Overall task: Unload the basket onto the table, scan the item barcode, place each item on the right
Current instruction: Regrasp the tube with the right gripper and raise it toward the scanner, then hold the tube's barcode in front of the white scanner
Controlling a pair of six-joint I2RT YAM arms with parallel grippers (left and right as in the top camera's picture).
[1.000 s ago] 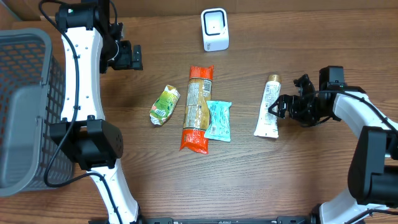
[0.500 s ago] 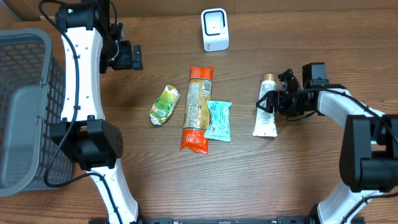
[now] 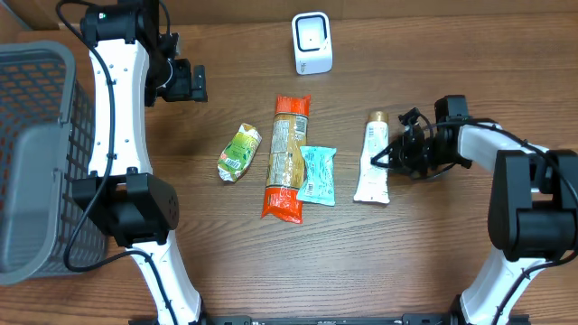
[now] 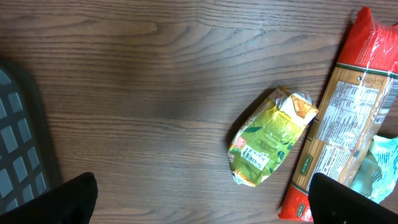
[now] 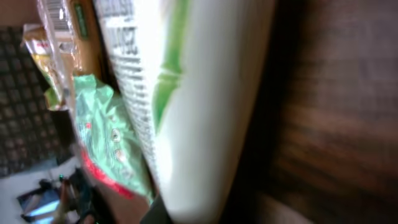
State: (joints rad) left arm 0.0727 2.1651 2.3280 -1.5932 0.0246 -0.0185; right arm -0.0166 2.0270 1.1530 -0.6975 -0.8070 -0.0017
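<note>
Right gripper (image 3: 390, 155): at the tube's right edge; cannot tell if it grips (wrist view shows mostly tube)
Tube (image 3: 370, 171): lying flat; just right of teal packet (image 3: 317, 174)
Scanner (image 3: 312, 42): well apart
Risk: a shallow edge pinch could slip; the tube would slide, not lift

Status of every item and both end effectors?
White tube: lying flat.
Right end effector: against the tube's edge, grip unclear.
Left end effector: open, empty.
Green pouch: lying flat, alone.
Red packet: flat, label up, touching teal packet.
Scanner: upright, nothing before it.
</note>
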